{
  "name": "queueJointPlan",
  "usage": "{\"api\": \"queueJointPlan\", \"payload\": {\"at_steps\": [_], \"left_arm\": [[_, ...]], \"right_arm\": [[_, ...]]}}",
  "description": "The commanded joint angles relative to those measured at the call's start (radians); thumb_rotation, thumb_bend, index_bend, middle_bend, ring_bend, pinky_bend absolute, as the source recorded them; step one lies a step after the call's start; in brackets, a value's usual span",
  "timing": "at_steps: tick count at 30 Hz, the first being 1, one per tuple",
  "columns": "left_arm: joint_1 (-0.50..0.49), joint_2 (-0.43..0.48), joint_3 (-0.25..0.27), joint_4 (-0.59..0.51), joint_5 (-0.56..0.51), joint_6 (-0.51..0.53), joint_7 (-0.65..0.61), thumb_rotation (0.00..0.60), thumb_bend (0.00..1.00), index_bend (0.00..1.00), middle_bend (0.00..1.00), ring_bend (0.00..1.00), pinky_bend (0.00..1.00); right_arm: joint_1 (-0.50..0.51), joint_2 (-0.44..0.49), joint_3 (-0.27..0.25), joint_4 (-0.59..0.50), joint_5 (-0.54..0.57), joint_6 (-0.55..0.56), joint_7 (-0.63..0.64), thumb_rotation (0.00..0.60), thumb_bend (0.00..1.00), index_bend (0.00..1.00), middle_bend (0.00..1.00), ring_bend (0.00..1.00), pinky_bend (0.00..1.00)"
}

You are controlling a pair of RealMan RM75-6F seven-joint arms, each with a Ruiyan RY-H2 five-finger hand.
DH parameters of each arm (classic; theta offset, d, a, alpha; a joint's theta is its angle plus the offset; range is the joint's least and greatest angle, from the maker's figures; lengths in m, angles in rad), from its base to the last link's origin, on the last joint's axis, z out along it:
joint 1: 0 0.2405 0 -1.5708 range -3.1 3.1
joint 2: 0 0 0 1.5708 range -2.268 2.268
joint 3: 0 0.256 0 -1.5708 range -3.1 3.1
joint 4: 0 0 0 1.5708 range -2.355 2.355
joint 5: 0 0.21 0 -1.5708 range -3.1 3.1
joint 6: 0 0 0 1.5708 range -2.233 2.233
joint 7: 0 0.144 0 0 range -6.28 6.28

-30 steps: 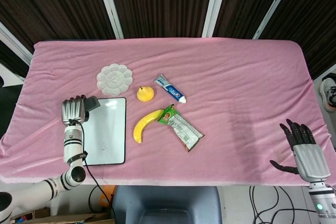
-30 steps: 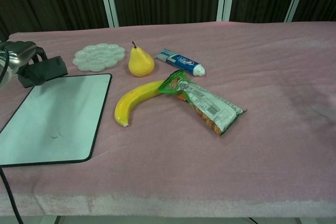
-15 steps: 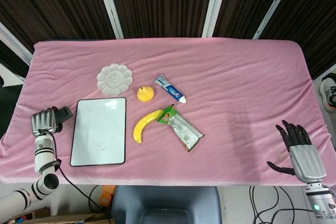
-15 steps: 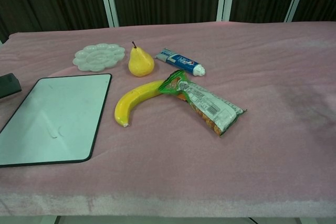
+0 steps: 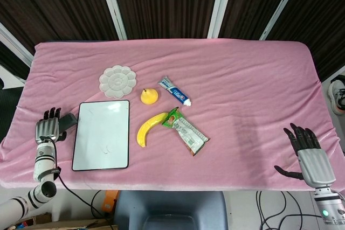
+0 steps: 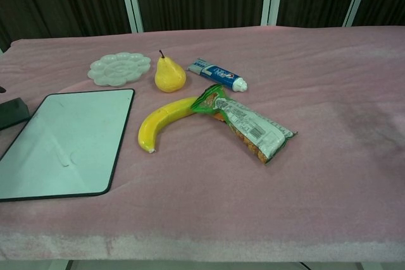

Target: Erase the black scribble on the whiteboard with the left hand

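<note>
Covering the worktop (image 5: 253,79) is a pink cloth, and on its left side the whiteboard (image 5: 102,134) lies flat, stiff and light, its surface now showing only a faint smear where a small black mark sat a second ago. Just beside its left edge rests the dark eraser (image 5: 68,122), a small light block best taken by its sides, which the left hand (image 5: 47,129) carried over the board's top corner a second ago and has since let go. That hand now lies with fingers spread and empty next to it, while the right hand (image 5: 308,152) hangs open over the worktop's near right corner.
</note>
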Motion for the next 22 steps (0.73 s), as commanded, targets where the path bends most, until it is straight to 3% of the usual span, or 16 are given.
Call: {"api": "queueJointPlan", "payload": {"at_steps": [1, 3, 7, 10, 14, 22], "left_arm": [[0.056, 0.076, 0.019, -0.139, 0.141, 0.087, -0.102, 0.600, 0.35, 0.00, 0.00, 0.00, 0.21], [0.111, 0.133, 0.045, -0.251, 0.273, 0.184, -0.187, 0.600, 0.35, 0.00, 0.00, 0.00, 0.18], [0.269, 0.281, 0.184, -0.474, 0.651, 0.418, -0.435, 0.600, 0.34, 0.00, 0.00, 0.00, 0.12], [0.351, 0.301, 0.276, -0.453, 0.840, 0.556, -0.538, 0.600, 0.34, 0.00, 0.00, 0.00, 0.10], [0.378, 0.312, 0.328, -0.435, 0.936, 0.594, -0.505, 0.600, 0.36, 0.00, 0.00, 0.00, 0.07], [0.368, 0.333, 0.339, -0.446, 0.961, 0.549, -0.525, 0.600, 0.36, 0.00, 0.00, 0.00, 0.07]], "right_arm": [[-0.002, 0.001, 0.000, 0.000, -0.001, 0.004, 0.002, 0.600, 0.27, 0.00, 0.00, 0.00, 0.00], [-0.003, 0.000, 0.002, 0.001, 0.001, 0.007, 0.003, 0.600, 0.27, 0.00, 0.00, 0.00, 0.00], [-0.003, -0.002, 0.005, 0.003, 0.010, 0.005, -0.005, 0.600, 0.27, 0.00, 0.00, 0.00, 0.00], [-0.004, -0.003, 0.006, 0.002, 0.012, 0.005, -0.009, 0.600, 0.27, 0.00, 0.00, 0.00, 0.00], [-0.005, -0.004, 0.005, 0.000, 0.007, 0.009, -0.011, 0.600, 0.27, 0.00, 0.00, 0.00, 0.00], [-0.007, -0.010, 0.006, 0.004, 0.006, 0.015, -0.017, 0.600, 0.27, 0.00, 0.00, 0.00, 0.00]]}}
